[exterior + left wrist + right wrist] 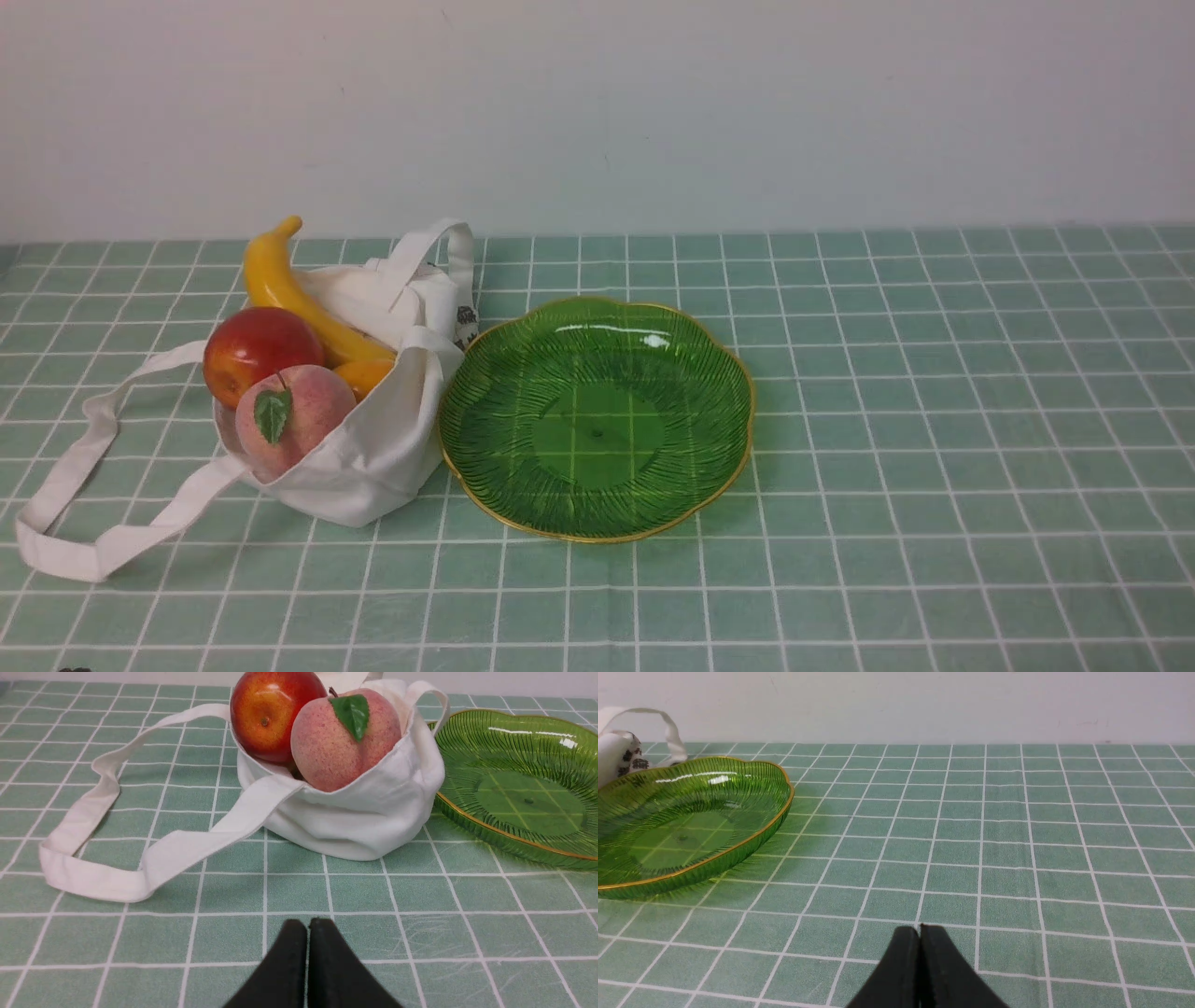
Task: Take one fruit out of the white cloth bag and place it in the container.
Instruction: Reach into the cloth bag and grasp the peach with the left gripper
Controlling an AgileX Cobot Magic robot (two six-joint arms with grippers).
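Observation:
The pale pink speckled peach [291,417] [345,742] with a green leaf sits at the front of the white cloth bag [373,448] [359,812], at the table's left. Just right of the bag lies the empty green ribbed dish [597,420] [523,788] [682,821] with a gold rim. Neither arm shows in the front view. My left gripper [308,926] is shut and empty, low over the cloth, well short of the bag. Right of the dish, my right gripper [920,931] is shut and empty too.
A shiny red apple [260,350] [273,711], a yellow banana [299,299] and an orange [362,375] also fill the bag. Its long strap handles [84,504] [107,858] lie looped on the green checked tablecloth [934,420]. A white wall closes the back.

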